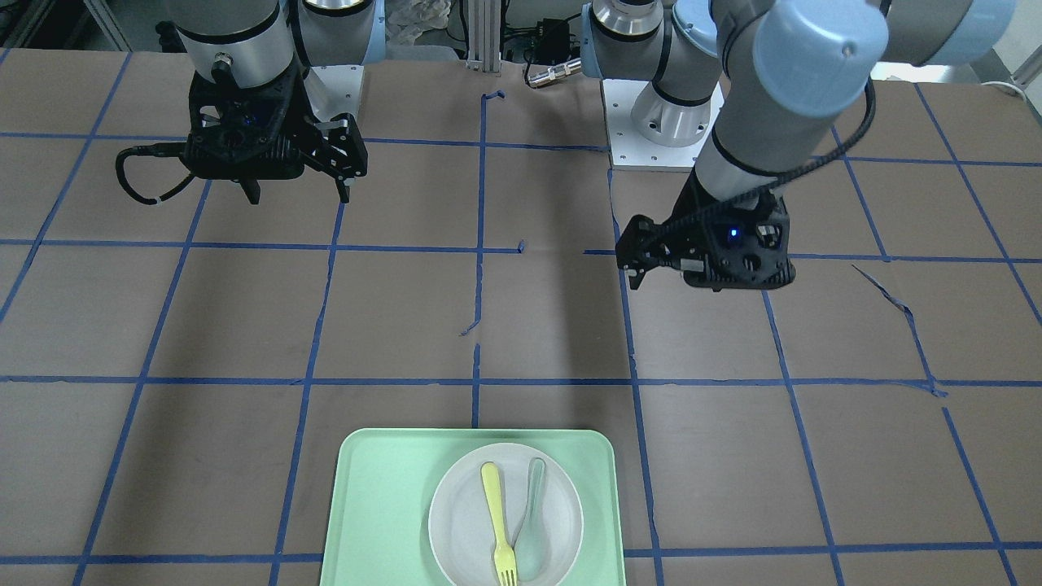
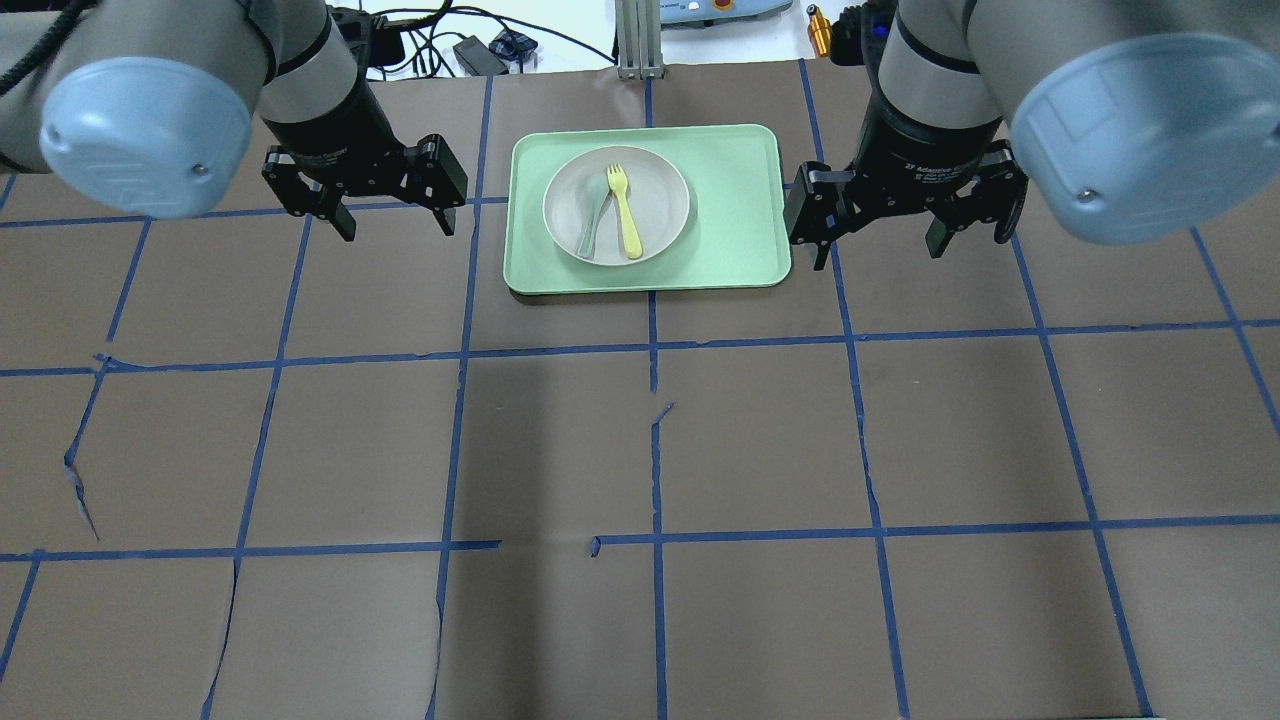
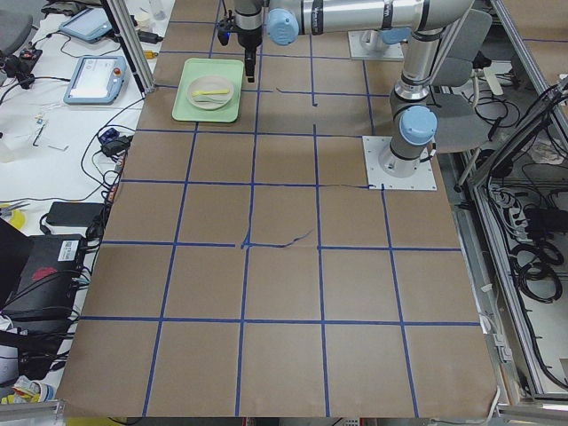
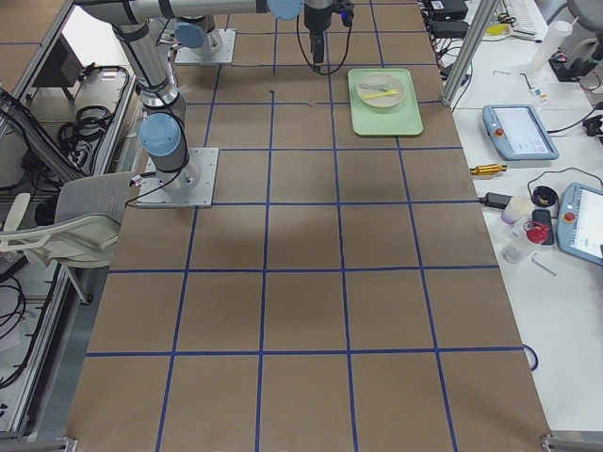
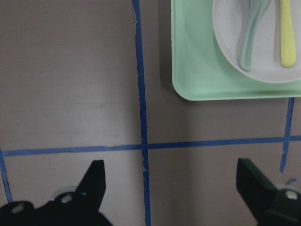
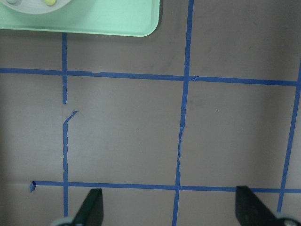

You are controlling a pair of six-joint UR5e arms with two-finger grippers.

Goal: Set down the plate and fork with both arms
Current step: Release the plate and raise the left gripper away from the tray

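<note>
The white plate (image 2: 662, 195) lies on the mint-green tray (image 2: 740, 200) at the table's far middle. The yellow fork (image 2: 626, 212) lies on the plate, with a pale grey-green spoon (image 2: 592, 215) beside it. In the front view the plate (image 1: 460, 521) carries the fork (image 1: 496, 521). My left gripper (image 2: 397, 225) is open and empty, raised above the table to the tray's left. My right gripper (image 2: 880, 250) is open and empty, raised to the tray's right. The left wrist view shows the open left gripper (image 5: 174, 188), the tray's corner (image 5: 197, 61), the plate (image 5: 266, 47) and the fork (image 5: 286, 33).
The brown table carries a grid of blue tape (image 2: 655, 345), torn in places. The right wrist view shows the tray's edge (image 6: 94, 21) and the open right gripper (image 6: 171, 212). Tablets, cables and small items lie past the table's far edge (image 4: 513, 132).
</note>
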